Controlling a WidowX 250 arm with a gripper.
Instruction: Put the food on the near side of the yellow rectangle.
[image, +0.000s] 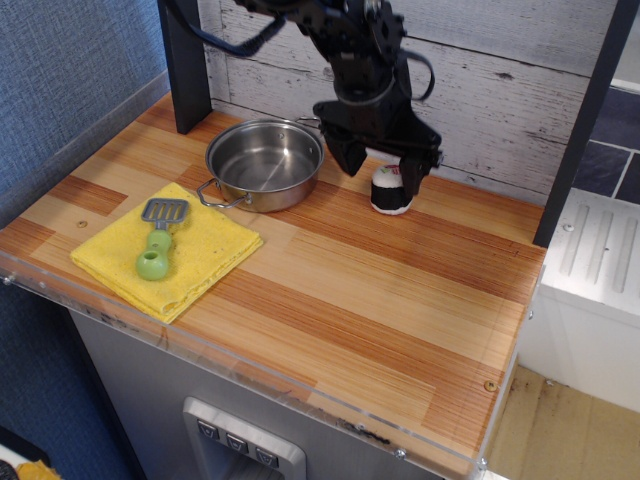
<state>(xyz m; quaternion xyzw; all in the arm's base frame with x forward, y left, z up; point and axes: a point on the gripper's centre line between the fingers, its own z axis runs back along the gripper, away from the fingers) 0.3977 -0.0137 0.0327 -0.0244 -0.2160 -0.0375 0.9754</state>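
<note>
The toy sushi roll (389, 193), black-sided with a white top, stands on the wooden counter at the back, right of the pot. My black gripper (383, 166) is open and hangs right over it, one finger to its left and one (413, 173) to its right, partly hiding its top. Whether the fingers touch it cannot be told. The folded yellow cloth (200, 258) lies flat at the front left of the counter, far from the gripper. A green-handled grey toy spatula (158, 240) lies on the cloth.
A steel pot (263, 164) with two handles stands just left of the gripper, behind the cloth. A dark post (185, 70) and a grey plank wall (500, 90) close the back. The counter's front edge has a clear plastic lip (300, 385).
</note>
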